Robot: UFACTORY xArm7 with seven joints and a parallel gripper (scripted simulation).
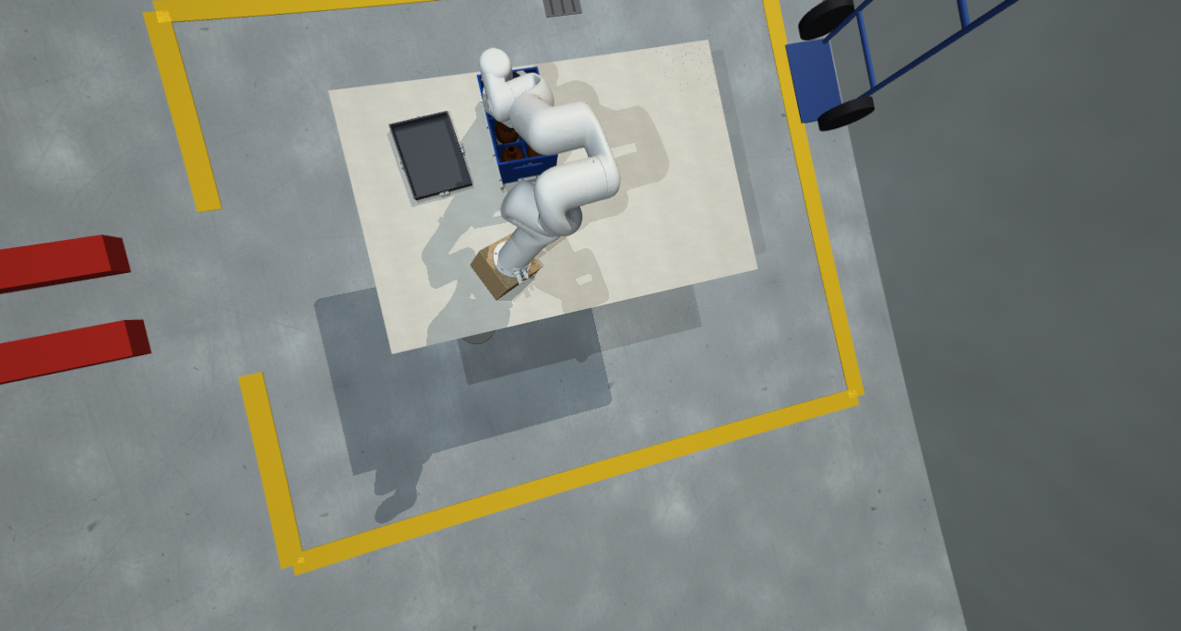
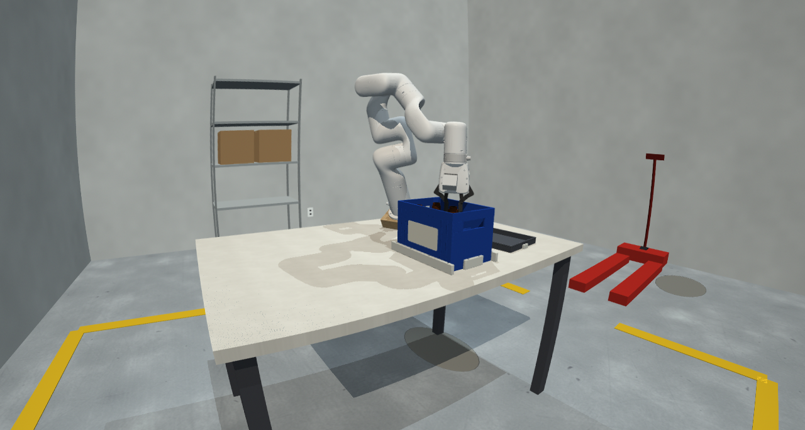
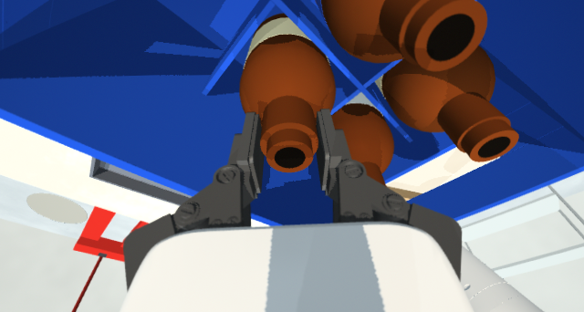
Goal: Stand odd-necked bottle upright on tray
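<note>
While the neck (image 3: 289, 111) of one bottle (image 2: 453, 209) (image 3: 287, 75) is clamped by the partly closed gripper (image 2: 453, 209) (image 3: 288, 129), the lift is best kept slow and vertical until the crate (image 1: 528, 172) (image 2: 473, 244) (image 3: 137, 120) is cleared

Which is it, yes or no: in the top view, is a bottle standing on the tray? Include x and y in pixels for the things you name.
No, the dark tray (image 1: 400, 156) has no bottle on it in the top view.

blue crate (image 2: 473, 241) beside dark tray (image 2: 510, 247) on table (image 2: 270, 292)
</note>
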